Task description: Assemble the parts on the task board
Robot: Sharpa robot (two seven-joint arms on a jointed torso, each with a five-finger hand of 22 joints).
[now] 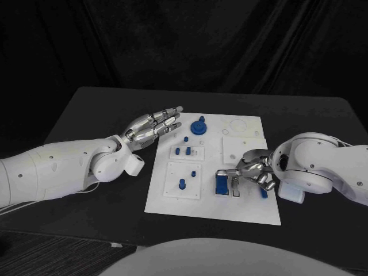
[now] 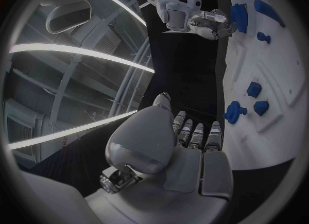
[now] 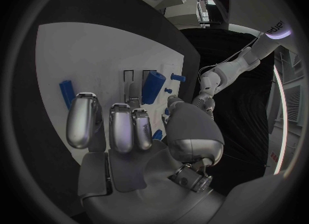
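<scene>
The white task board (image 1: 242,201) lies in the middle of the table. On it stand a round blue knob (image 1: 199,126), several small blue pegs (image 1: 181,184) and a tall blue block (image 1: 223,184). My left hand (image 1: 155,123) hovers flat beside the board's far left edge, fingers stretched out and holding nothing; the left wrist view shows its palm (image 2: 187,157) next to the knob (image 2: 234,112). My right hand (image 1: 255,169) hangs over the board's near right part, fingers bent down close beside the block (image 3: 151,86). Nothing shows in its palm (image 3: 138,147). A small blue piece (image 1: 264,194) lies just under it.
The black table (image 1: 93,109) runs on all round the board, with bare room at the left and far side. A black curtain closes off the back. My right forearm (image 1: 341,172) lies over the table's right side.
</scene>
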